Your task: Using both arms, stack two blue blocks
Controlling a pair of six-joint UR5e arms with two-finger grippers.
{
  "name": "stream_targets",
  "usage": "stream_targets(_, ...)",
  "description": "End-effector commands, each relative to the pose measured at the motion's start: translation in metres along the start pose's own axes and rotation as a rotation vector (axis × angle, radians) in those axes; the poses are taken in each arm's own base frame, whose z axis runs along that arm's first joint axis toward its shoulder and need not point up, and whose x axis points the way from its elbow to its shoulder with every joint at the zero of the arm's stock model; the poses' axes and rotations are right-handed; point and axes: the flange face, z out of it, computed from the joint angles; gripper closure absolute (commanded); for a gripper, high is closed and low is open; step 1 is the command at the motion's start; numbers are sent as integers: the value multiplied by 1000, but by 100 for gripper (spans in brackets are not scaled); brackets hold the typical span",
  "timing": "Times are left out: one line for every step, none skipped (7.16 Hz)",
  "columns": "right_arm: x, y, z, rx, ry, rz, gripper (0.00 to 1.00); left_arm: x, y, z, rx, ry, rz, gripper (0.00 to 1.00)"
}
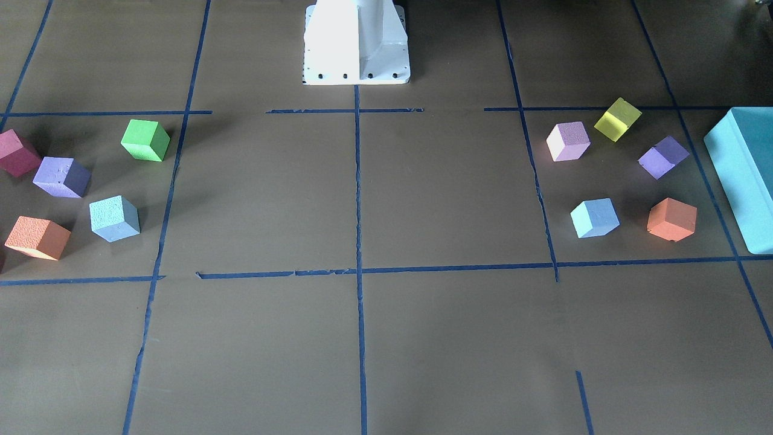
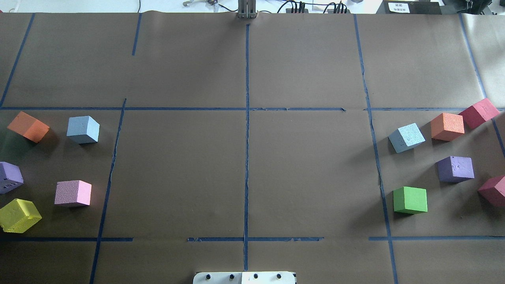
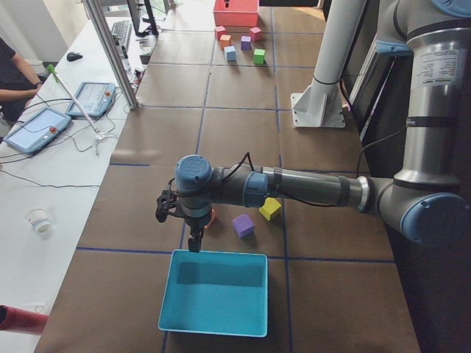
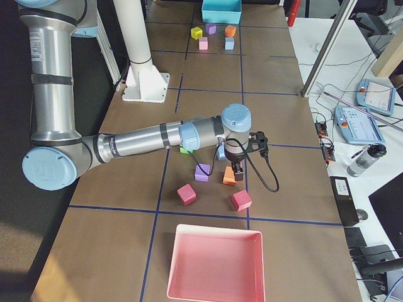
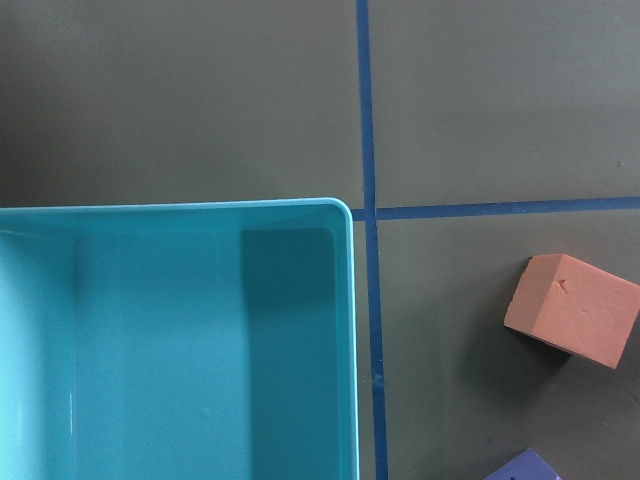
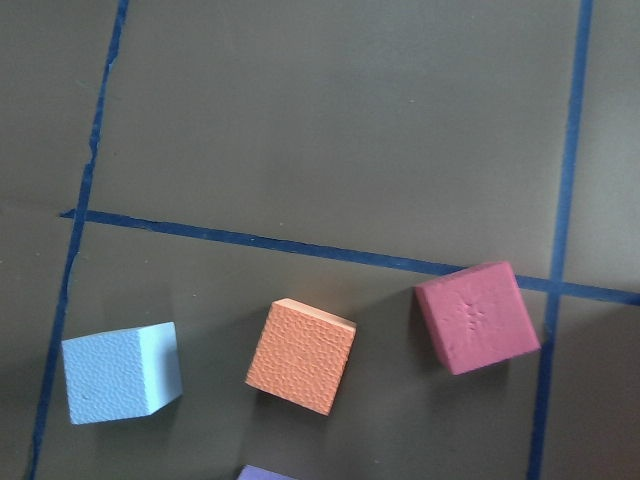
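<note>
Neither claw shows in the front-facing view. The left-side blue block, a small pale sky-blue foam cube with a grainy skin, and its twin, the right-side blue block, rest flat on the brown paper-covered table, well apart at opposite ends. I judge the stack unstarted: both cubes have yet to be gripped, brought together and set one on the other. The overhead view shows the same: two sharp-edged, matte cubes, each among other coloured ones, with no claw in the frame. From the table's left end, the left claw hangs over the far rim of a smooth, glossy teal rectangular plastic box. I cannot tell how wide its fingers stand, and the arm hides the left-side blue block. From the right end, the right claw hangs low over its cluster of cubes, and its spread is likewise impossible to tell. The left wrist camera looks down on the box's rounded corner and a left orange cube of smooth-faced foam, with no blue block in sight beneath that claw. The right wrist camera finds the right-side blue block off to one side beneath the right claw. A pebbled right orange cube sits just beside it, and beyond that a dimpled magenta foam cube.
</note>
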Motion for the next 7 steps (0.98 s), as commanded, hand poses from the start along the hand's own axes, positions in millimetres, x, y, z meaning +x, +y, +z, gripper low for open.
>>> stream_targets(-79,3,60,11,-8,22,0,10,-4,0,2,2,21,0)
stream_targets(-110,11,94,5,20,-2,0,11,-4,-1,4,2,23,0)
stream_targets(-121,13,106,-8,24,-24,0,11,-4,-2,5,2,24,0)
stream_targets(-130,4,112,-9,19,-36,0,11,-4,-2,5,2,26,0)
stream_targets(-133,-2,129,-32,24,-37,0,12,-4,-1,4,2,27,0)
stream_targets(-136,1,146,-61,31,-44,0,12,-4,-1,4,2,27,0)
stream_targets(-147,4,158,-74,37,-64,0,12,-5,-1,4,2,27,0)
